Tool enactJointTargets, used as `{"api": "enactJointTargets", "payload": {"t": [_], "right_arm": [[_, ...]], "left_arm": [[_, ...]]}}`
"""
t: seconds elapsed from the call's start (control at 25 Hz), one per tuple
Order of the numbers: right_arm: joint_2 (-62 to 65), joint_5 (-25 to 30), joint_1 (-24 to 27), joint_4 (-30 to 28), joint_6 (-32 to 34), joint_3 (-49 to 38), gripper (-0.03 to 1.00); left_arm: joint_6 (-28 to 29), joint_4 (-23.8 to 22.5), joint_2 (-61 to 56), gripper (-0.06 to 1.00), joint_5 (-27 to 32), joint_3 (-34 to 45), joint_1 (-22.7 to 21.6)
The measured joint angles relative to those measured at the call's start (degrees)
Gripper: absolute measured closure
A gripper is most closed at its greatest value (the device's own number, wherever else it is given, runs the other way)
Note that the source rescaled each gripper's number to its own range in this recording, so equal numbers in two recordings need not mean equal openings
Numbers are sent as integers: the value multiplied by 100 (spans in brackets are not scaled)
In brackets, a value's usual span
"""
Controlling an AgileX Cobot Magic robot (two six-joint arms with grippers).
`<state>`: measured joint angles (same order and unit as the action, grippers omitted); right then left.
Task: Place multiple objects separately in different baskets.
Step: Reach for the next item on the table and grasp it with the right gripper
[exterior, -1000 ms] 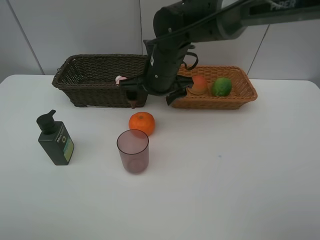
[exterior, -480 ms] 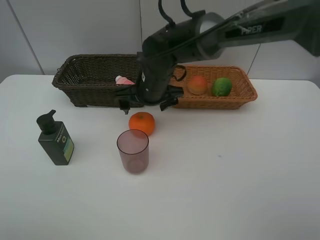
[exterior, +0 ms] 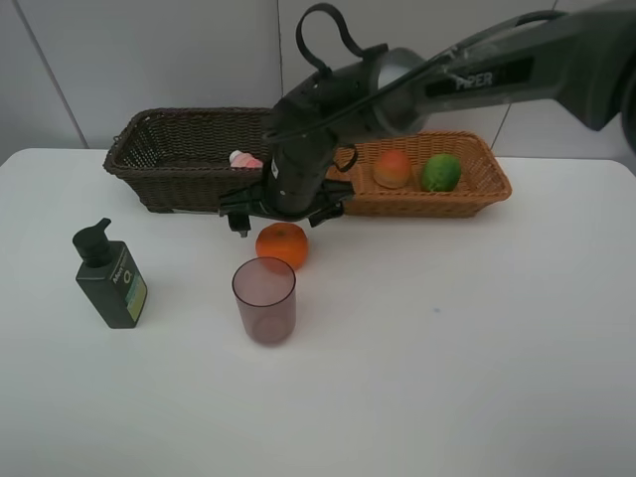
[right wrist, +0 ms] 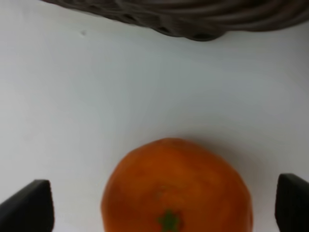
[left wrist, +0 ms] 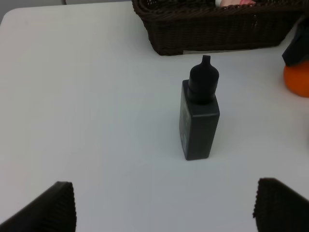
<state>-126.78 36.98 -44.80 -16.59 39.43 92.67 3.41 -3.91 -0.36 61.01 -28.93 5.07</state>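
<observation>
- White tabletop (exterior: 477,348) stretches openly toward the near edge and the right side; a pale panelled wall closes the back.
- Along the back, the dark brown basket (exterior: 179,187) and the light tan basket (exterior: 437,205) stand end to end, just beside each other.
- The small pink bottle (exterior: 242,159) lies in the dark basket; the peach (exterior: 394,169) and the green fruit (exterior: 440,172) sit side by side in the tan one.
- The right gripper (exterior: 280,217) hangs just before the dark basket's near wall, right above the tangerine (exterior: 281,244), fingers spread wide on either side of it.
- The mauve cup (exterior: 264,300) stands upright just in front of the tangerine, crowding that side.
- The left gripper (left wrist: 164,205) is spread wide; the pump bottle (left wrist: 199,121) stands upright between it and the dark basket, apart from both fingers.
</observation>
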Motion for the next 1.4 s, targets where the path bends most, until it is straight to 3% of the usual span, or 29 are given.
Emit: {"api": "enactJointTargets", "payload": {"t": [1.2,1.28,1.32,1.4], "right_arm": [[-411,-31,-44,-72,0,-16,-2],[-411,-13,-44,-179,0,-16,6],[-411,-8,-44,-207,0,-16,16],[-411,-8,-44,-255,0,-16,46]], "left_arm": [[0,0,0,-2,0,0,0],[0,0,0,-2,0,0,0],[0,0,0,-2,0,0,0],[0,0,0,-2,0,0,0]]}}
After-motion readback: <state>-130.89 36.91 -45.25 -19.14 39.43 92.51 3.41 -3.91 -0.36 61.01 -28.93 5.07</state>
